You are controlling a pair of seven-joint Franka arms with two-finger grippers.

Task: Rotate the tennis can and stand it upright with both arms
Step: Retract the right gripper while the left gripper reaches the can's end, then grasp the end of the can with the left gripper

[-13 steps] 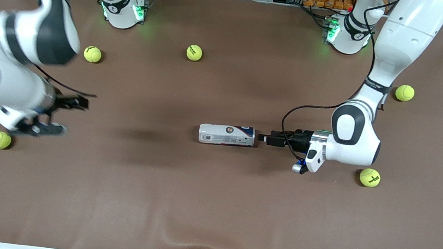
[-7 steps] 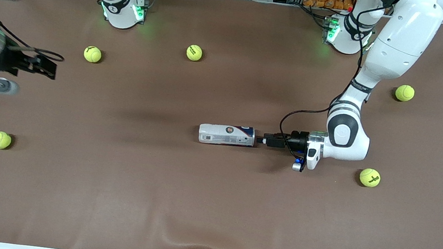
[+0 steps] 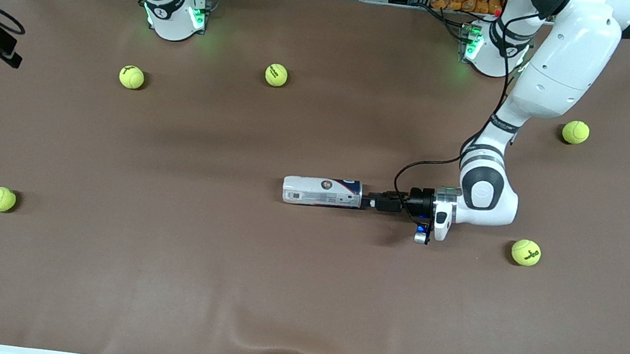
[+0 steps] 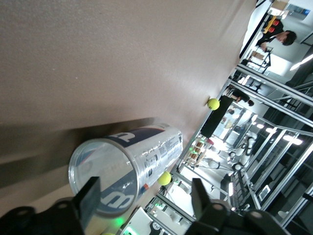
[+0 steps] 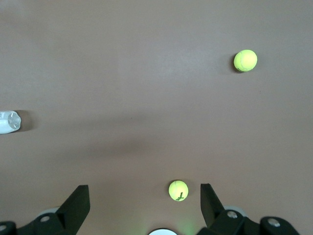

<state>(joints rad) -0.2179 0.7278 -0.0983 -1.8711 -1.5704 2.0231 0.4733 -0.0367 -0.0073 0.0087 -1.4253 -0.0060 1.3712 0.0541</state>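
The tennis can [image 3: 322, 192] lies on its side near the middle of the brown worktop [image 3: 300, 295], its long axis running between the two arms' ends of the worktop. The left end effector [image 3: 371, 201] is low over the worktop at the can's end that points toward the left arm's side, its fingertips just at the rim. In the left wrist view the can's clear open mouth [image 4: 103, 177] sits between the two fingers [image 4: 90, 198], which stand apart on either side of it; whether they press on the can cannot be told. The right end effector [image 3: 3, 49] is held up at the right arm's edge of the worktop, well apart from the can, and its fingers [image 5: 76, 205] are spread wide with nothing between them. Beneath it the right wrist view shows bare worktop, two tennis balls [image 5: 245, 60] and the can's other end [image 5: 9, 122]. More tennis balls [image 3: 526, 252] lie scattered about, one near the left arm's wrist.
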